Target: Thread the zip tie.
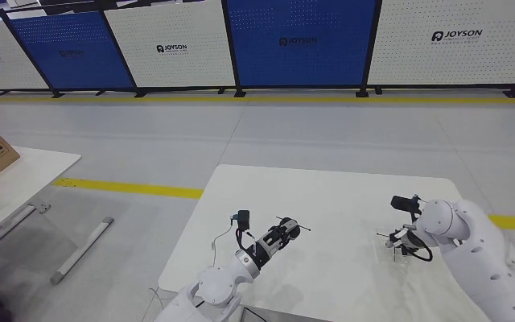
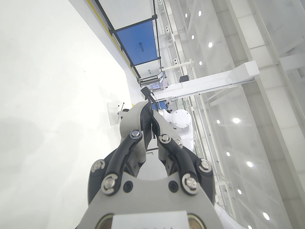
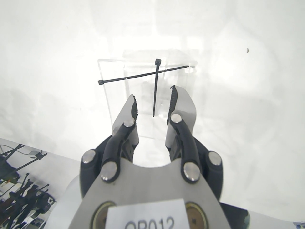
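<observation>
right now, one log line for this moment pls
left gripper: shut on zip tie | right gripper: open, by crossed zip ties on clear stand | threading: not yet done

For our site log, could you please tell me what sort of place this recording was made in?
Probably a factory hall or industrial lab: blue and white perforated panels fence the area, a yellow line marks the floor, and rows of ceiling lights sit high overhead.

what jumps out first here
Two black zip ties lie crossed on a clear stand, with the right gripper open close to them. Across from it, the left gripper is shut on a third tie, a thin black line sticking out past its fingers.
</observation>
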